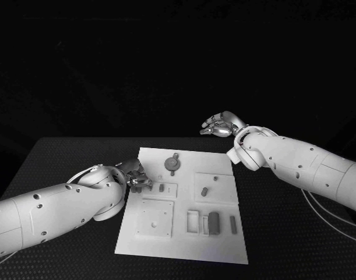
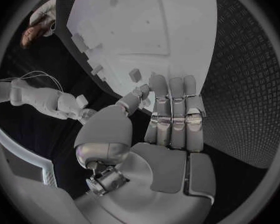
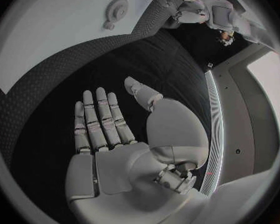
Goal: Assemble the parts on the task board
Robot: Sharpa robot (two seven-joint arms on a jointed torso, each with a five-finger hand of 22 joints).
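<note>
At the left edge of the task board (image 1: pixel 219 245), the fingers (image 2: pixel 172 115) of the left hand (image 1: pixel 136 175) are bent and hold a small part against the thumb; their tips reach the border of the white plate, near a small part (image 2: pixel 135 74) that stands there. The tip of the thumb is at the tip of the index finger. From the head view, this hand is just beside a small raised square on the board with a short part (image 1: pixel 161 188) in it.

Further out, the fingers (image 3: pixel 97 117) of the right hand (image 1: pixel 221 125) are straight, spread a little and empty. This hand hangs beyond the far edge of the black tabletop (image 1: pixel 60 157) near the far right corner of the board, apart from it.

On the board itself, a round part with a small stem (image 1: pixel 172 164) lies near the far edge. One short part (image 1: pixel 204 191) rests in the square field on the right side. Near the front edge, several long parts (image 1: pixel 214 221) lie side by side, and a flat square plate (image 1: pixel 155 218) sits to the left of them.
</note>
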